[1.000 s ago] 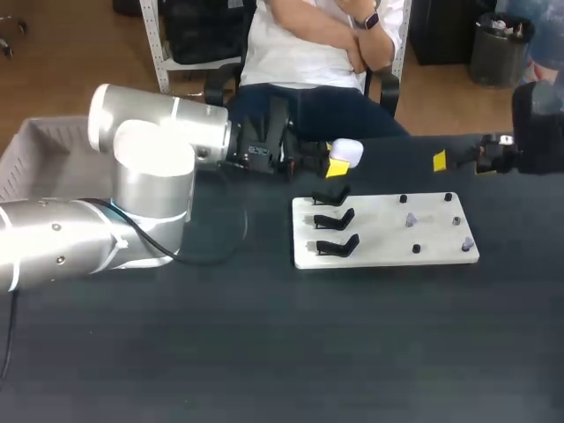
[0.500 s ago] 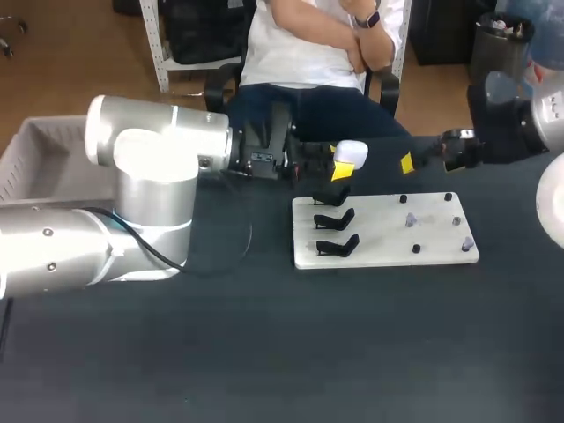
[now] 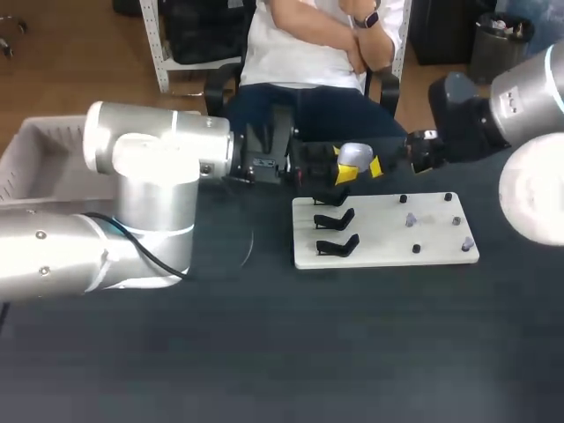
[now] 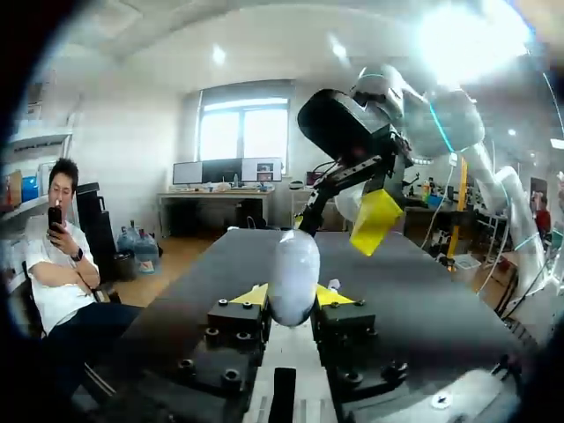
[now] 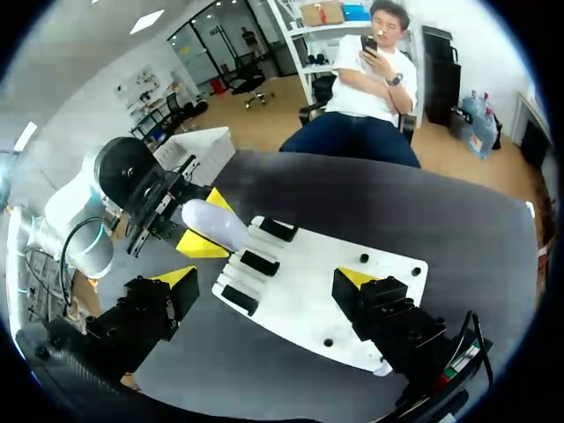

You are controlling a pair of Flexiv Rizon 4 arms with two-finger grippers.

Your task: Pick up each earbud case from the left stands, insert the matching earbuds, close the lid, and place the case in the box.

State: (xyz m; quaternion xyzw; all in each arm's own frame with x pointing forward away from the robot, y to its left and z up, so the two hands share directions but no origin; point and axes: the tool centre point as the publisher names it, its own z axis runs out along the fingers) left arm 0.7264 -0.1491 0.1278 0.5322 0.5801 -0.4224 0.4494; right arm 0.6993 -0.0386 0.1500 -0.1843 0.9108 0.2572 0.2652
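Above the far edge of the white board (image 3: pixel 388 231), lifted clear of the stands: a small white case (image 3: pixel 355 155), pinched near its base by the left end effector (image 3: pixel 344 169), lid seemingly closed. Just beside it, the right end effector (image 3: pixel 379 165), fingers spread wide, holding nothing.

Could knock the case askew or out of the pinch if brought closer off-line. Glossy, rounded, egg-like shell with little flat to bite on, so likely to twist or squirt free under uneven pressure. Could also clash yellow tip against yellow tip.

Below, hard black stands (image 3: pixel 335 220), hooked in shape: a snag for a dropped case. Across the board, tiny pale pieces, probably the earbuds (image 3: pixel 410 219), easy to fumble. Underneath, a dark, dull bench (image 3: pixel 264 352).
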